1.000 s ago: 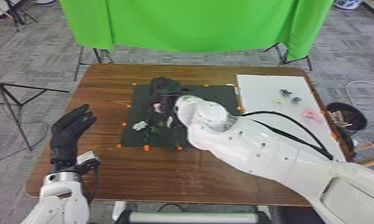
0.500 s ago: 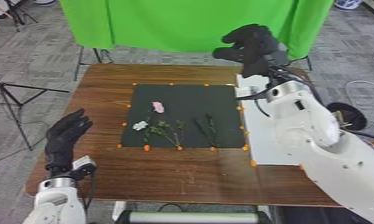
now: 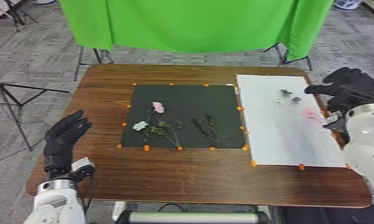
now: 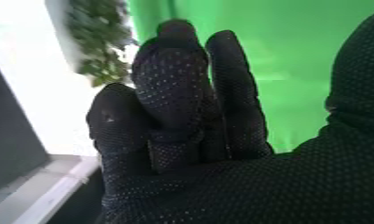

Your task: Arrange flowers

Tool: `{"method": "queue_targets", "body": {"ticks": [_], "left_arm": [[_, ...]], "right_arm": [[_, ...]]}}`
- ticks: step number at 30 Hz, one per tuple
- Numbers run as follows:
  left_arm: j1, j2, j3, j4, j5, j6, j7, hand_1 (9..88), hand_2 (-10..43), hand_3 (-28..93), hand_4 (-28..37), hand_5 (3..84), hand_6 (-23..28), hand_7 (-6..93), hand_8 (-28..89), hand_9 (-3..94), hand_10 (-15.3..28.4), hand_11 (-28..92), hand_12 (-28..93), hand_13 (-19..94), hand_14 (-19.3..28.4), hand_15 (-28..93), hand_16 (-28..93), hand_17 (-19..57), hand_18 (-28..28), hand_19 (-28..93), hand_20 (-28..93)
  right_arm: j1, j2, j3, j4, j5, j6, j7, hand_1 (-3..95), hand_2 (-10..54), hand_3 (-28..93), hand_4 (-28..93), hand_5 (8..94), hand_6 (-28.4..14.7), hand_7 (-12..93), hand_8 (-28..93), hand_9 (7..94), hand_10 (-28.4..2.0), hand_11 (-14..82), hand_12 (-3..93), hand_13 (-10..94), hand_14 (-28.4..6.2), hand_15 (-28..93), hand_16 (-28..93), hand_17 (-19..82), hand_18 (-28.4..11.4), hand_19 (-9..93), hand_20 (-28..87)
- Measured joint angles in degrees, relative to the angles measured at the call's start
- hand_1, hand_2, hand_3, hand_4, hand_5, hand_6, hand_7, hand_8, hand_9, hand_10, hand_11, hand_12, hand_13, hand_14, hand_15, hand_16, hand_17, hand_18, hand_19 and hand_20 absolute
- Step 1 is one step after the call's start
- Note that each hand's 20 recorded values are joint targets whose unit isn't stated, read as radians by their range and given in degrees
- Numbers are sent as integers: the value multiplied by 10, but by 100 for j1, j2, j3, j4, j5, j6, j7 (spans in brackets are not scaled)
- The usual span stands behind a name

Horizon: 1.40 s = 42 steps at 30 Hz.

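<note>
In the head view, my right hand (image 3: 350, 87) is over the table's right edge, beside the white sheet (image 3: 286, 135); in the right wrist view the same hand (image 4: 210, 187) has partly curled fingers and holds nothing. My left hand (image 3: 66, 137) stands open left of the dark mat (image 3: 188, 100). On the mat lie a pink flower (image 3: 158, 107), a white flower (image 3: 140, 125), green leafy stems (image 3: 168, 132) and darker stems (image 3: 206, 126). The white sheet bears small grey flowers (image 3: 295, 100) and a pale pink flower (image 3: 313, 116).
Orange markers (image 3: 147, 148) line the edges of the mat and sheet on the brown table (image 3: 157, 175). A green cloth (image 3: 201, 25) hangs behind the table, and a tripod (image 3: 4, 87) stands on the floor at the left.
My right hand has moved from over the mat to beyond the sheet's far end, then right and back to the table's right edge, uncovering the mat and sheet. The left hand has barely moved.
</note>
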<state>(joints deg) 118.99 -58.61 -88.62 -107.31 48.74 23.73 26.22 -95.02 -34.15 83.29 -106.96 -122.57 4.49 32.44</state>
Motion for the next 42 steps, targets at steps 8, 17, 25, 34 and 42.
{"method": "queue_targets", "body": {"ticks": [8,17,25,34,42], "left_arm": [[5,-15,0,-2,17,-4,-25,401,-81,713,-93,501,7,221,-101,478,126,261,122,418,160,286,-26,147,140,243,213],[7,-21,3,-2,29,-11,-55,401,-81,714,-93,503,7,221,-102,477,127,261,121,418,160,286,-24,146,140,237,215],[7,-24,2,-2,34,-13,-77,402,-80,713,-95,503,7,221,-102,477,126,261,122,419,160,286,-24,146,140,236,217],[17,-24,-2,-5,19,-10,-61,402,-78,711,-95,504,7,221,-102,478,126,262,122,419,159,285,-25,146,140,235,218],[46,-24,-34,-32,16,-7,-66,401,-78,711,-95,504,7,222,-102,478,124,263,121,419,159,285,-24,146,141,235,218]], "right_arm": [[263,7,-616,569,238,-195,137,223,-95,627,-111,569,-24,102,-62,695,-168,135,190,844,-80,589,285,557,-173,932,486],[484,-82,-979,951,351,-314,177,258,-95,647,-111,565,-23,105,-61,701,-163,138,189,850,-74,591,281,562,-170,932,484],[498,-158,-1132,1156,457,-300,190,458,-95,658,-163,648,-4,163,-2,779,-124,173,183,895,-48,577,284,606,-147,932,482],[423,-166,-1370,1224,295,1898,38,578,-93,628,-174,766,3,213,92,883,-101,103,310,925,-32,579,298,641,-135,932,515],[509,64,-934,132,180,2387,-318,584,-95,637,-181,766,11,235,94,889,-101,71,339,917,-29,588,305,635,-131,932,532]]}}
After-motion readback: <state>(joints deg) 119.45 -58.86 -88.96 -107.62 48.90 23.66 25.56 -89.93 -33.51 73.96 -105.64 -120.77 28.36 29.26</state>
